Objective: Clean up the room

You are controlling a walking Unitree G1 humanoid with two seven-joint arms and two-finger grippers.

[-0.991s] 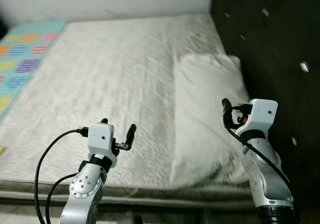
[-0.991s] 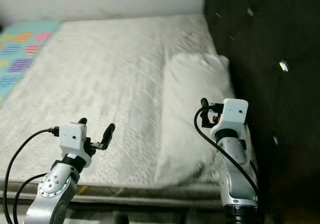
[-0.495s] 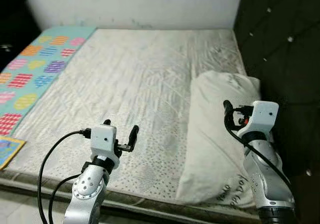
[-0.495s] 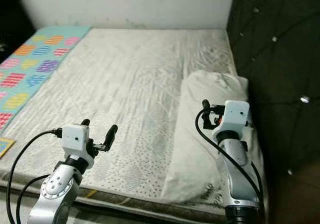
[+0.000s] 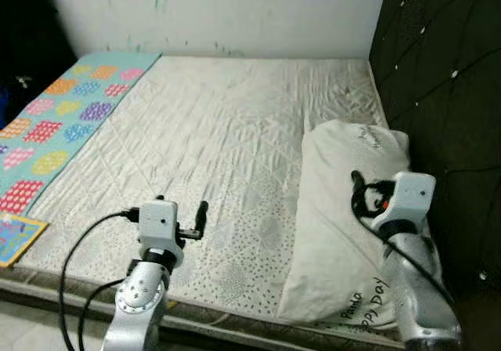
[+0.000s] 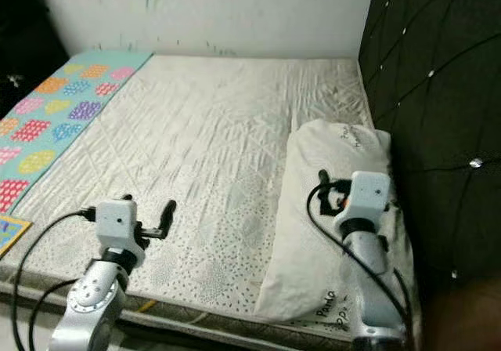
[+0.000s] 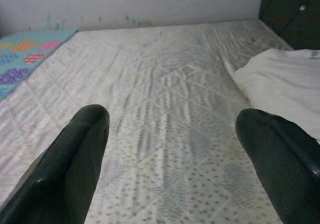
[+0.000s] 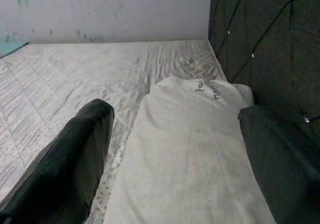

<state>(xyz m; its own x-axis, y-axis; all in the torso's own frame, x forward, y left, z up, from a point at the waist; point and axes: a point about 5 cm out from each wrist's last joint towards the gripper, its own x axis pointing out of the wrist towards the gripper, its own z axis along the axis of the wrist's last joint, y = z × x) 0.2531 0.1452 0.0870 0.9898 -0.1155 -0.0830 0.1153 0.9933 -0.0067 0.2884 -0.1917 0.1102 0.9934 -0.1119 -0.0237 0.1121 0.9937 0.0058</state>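
A white pillow (image 5: pixel 344 202) with dark lettering lies on the right side of a white quilted mattress (image 5: pixel 211 124), against the dark headboard. My left gripper (image 5: pixel 182 214) hovers open over the mattress's near edge, nothing between its fingers (image 7: pixel 75 159). My right gripper (image 5: pixel 372 198) is held open just above the near half of the pillow (image 8: pixel 195 149), also holding nothing. In the right wrist view the pillow stretches ahead between the two fingers (image 8: pixel 75 154).
A teal blanket (image 5: pixel 55 124) with coloured patches covers the bed's left side. A small colourful flat item (image 5: pixel 12 237) lies at the left front corner. The tufted dark headboard (image 5: pixel 438 77) walls the right side, and a pale wall (image 5: pixel 235 14) closes the far end.
The camera has pulled back and risen, bringing more of the bed, blanket and wall into sight. Both arms keep the same pose with fingers open.
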